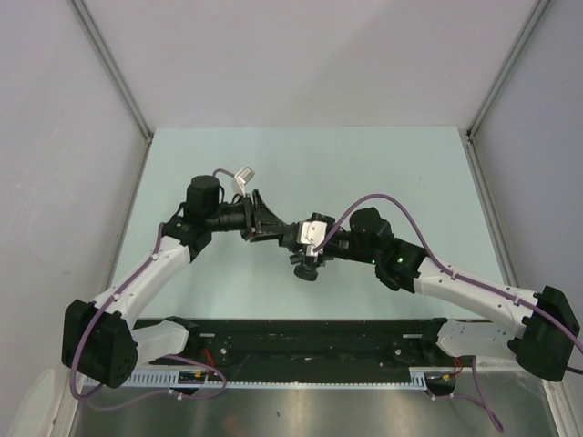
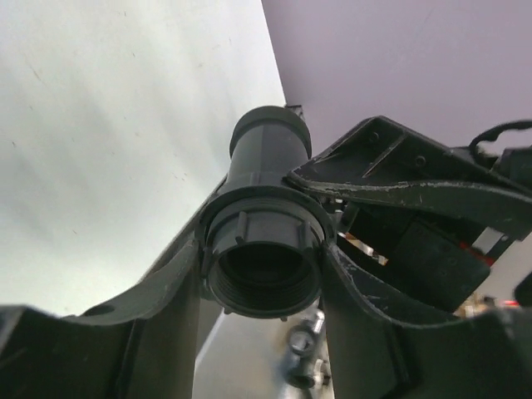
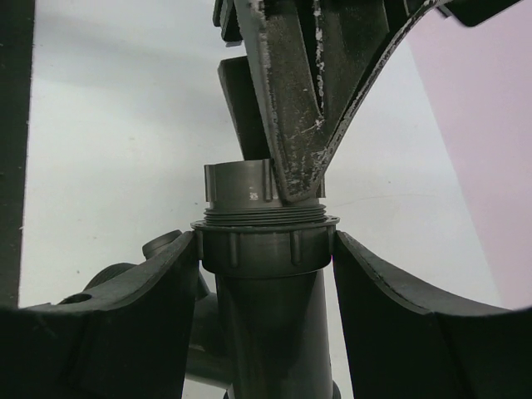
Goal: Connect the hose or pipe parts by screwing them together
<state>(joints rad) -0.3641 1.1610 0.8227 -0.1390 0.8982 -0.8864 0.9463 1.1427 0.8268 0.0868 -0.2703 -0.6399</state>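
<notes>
Both arms reach inward and meet above the middle of the table [image 1: 410, 164], elbows out, wrists level, grippers tip to tip.

Right gripper [image 3: 266, 249]: fingers clamped on either side of the ribbed collar of the Y-shaped pipe fitting [image 3: 266, 332]. The fitting is held off the table, with one branch hanging below.

Left gripper [image 2: 262, 274]: fingers pressed against both sides of the threaded nut [image 2: 249, 237]. The nut sits on the fitting's threaded end, and some thread shows between the two.
</notes>
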